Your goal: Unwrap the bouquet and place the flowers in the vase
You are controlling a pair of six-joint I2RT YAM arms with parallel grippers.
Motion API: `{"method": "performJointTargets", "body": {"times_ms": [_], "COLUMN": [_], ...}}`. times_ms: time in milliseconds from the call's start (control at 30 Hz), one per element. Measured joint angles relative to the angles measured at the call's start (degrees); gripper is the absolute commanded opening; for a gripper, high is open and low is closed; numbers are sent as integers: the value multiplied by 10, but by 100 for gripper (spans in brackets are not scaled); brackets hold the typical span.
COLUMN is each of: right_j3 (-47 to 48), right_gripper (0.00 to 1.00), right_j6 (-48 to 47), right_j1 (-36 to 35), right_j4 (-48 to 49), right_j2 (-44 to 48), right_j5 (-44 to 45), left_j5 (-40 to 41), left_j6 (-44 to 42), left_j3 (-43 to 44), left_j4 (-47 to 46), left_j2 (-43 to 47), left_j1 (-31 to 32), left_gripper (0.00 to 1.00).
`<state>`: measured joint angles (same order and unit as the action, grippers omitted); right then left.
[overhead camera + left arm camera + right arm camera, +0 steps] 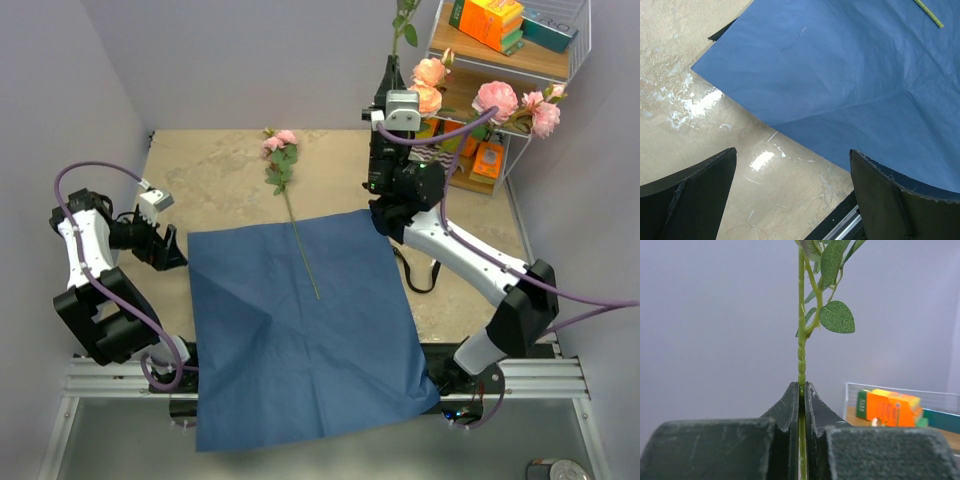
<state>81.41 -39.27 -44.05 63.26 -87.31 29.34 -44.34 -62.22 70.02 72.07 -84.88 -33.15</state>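
**Holding one stem upright beyond the blue paper's far right corner**

The right tool is clamped on a thin green leafy stem. It holds the stem vertical in the air, just past the far right corner of the blue paper. The paper lies unfolded and flat on the worktop, its near edge hanging over the front rail.

One pink rose lies on the worktop beyond the paper's far edge, and its long stem runs back onto the sheet towards the middle.

More pink and peach blooms stand further right of the paper, in front of a wire shelf carrying orange boxes. The arm hides what they stand in.

The left tool hovers just off the paper's left edge, its fingers spread wide with nothing between them.
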Motion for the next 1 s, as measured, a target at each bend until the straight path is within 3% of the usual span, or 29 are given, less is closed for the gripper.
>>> {"method": "performJointTargets", "body": {"times_ms": [233,1000], "right_j3": [5,154], "right_gripper": [0,0], "right_j6": [-59,-83], "right_j1": [59,132], "right_j4": [73,114], "right_j2": [-62,-183], "right_j5": [38,42], "left_j5": [0,13], "left_j6": [-4,-31], "left_j3": [3,14], "left_j4": [4,23], "left_j2": [-8,-30], "left_j1": [0,-2], "left_gripper": [99,99]}}
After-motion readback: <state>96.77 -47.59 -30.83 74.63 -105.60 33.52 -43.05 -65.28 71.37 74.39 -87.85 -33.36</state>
